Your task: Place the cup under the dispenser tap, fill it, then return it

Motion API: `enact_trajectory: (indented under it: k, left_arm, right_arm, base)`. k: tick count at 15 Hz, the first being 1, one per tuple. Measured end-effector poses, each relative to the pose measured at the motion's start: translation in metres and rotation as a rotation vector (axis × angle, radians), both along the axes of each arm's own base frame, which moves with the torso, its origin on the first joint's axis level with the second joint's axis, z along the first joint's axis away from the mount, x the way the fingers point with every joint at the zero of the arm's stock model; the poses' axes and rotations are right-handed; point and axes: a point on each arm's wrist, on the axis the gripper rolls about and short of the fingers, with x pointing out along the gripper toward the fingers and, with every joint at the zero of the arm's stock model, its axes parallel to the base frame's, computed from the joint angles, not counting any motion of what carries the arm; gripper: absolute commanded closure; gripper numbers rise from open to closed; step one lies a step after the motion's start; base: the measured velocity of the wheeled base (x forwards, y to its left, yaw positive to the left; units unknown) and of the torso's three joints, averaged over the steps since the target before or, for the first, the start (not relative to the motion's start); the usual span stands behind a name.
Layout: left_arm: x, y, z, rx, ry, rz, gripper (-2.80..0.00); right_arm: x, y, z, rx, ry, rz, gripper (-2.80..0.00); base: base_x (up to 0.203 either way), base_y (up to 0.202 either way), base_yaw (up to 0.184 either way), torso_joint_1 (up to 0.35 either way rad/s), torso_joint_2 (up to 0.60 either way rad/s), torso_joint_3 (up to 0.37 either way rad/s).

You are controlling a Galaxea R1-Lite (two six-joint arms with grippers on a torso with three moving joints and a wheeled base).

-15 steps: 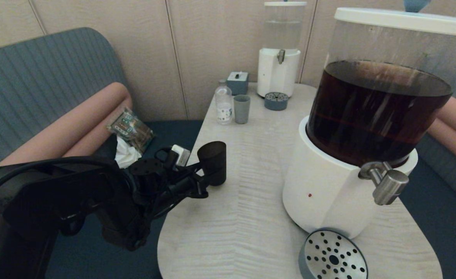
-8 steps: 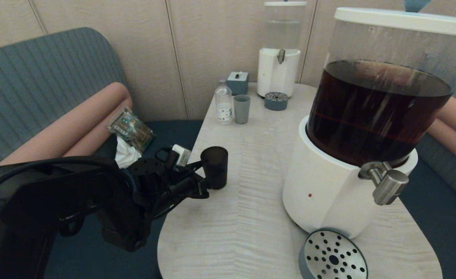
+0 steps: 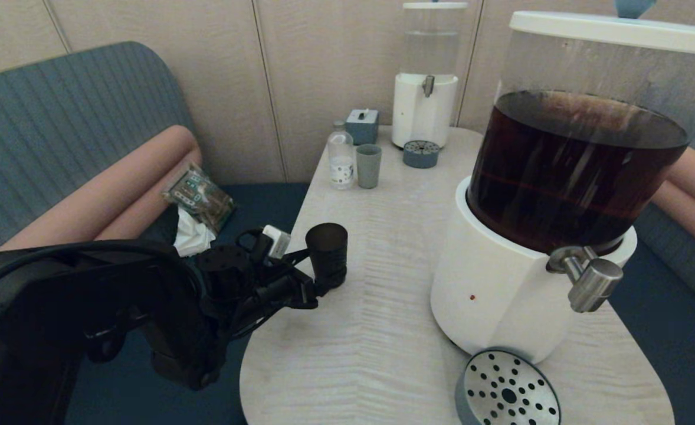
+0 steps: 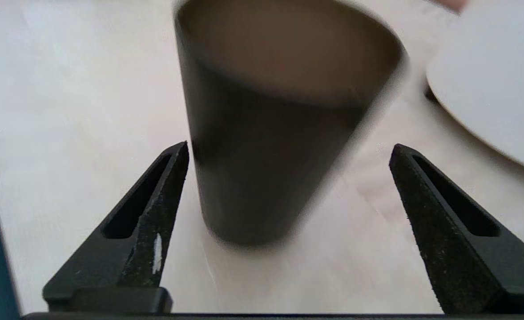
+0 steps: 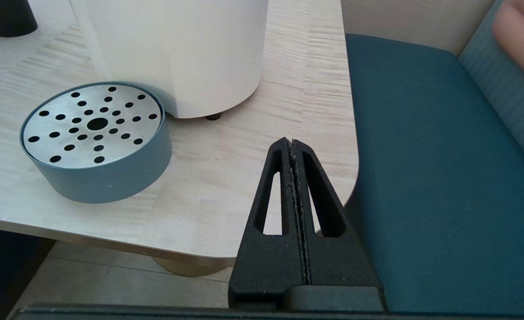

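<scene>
The black cup (image 3: 327,254) stands upright on the pale wood table (image 3: 383,330), near its left edge. The left hand (image 4: 288,151) is right at it, spread wide and let go, one finger (image 4: 155,209) on each side and not touching the cup. To the right sits the big dispenser (image 3: 501,295) with dark brown drink, its steel tap (image 3: 589,283) above a round drip tray (image 3: 508,389) with holes. The right hand (image 5: 293,146) waits by the table's right edge, pressed closed and empty. Far back stand a grey-blue cup (image 3: 369,166) and a small bottle (image 3: 341,156); its label is too small to read.
</scene>
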Motion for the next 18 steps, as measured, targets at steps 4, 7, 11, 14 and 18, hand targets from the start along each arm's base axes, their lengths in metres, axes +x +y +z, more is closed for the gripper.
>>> enact_trajectory:
  k: [4,7,11,14,18]
  left_arm:
    - [-0.05,0.016,0.009,0.041,0.085,-0.014,-2.8]
    - [-0.095,0.031,0.028,0.051,0.107,-0.021,-2.8]
    - [-0.146,0.049,0.066,0.015,0.03,-0.006,0.0]
    - [-0.175,0.062,0.093,-0.039,-0.06,0.046,0.0]
    - [-0.203,0.086,0.125,-0.089,-0.213,0.149,0.0]
  right_arm:
    - [0.0,0.0,0.0,0.0,0.0,0.0,0.0]
    - [0.0,0.0,0.0,0.0,0.0,0.0,0.0]
    - [0.0,0.0,0.0,0.0,0.0,0.0,0.0]
    - [0.0,0.0,0.0,0.0,0.0,0.0,0.0]
    - [0.0,0.0,0.0,0.0,0.0,-0.001,0.0]
  base:
    - [0.0,0.0,0.0,0.0,0.0,0.0]
    - [0.0,0.0,0.0,0.0,0.0,0.0]
    - [0.0,0.0,0.0,0.0,0.0,0.0]
    - [0.0,0.0,0.0,0.0,0.0,0.0]
    - [0.0,0.0,0.0,0.0,0.0,0.0]
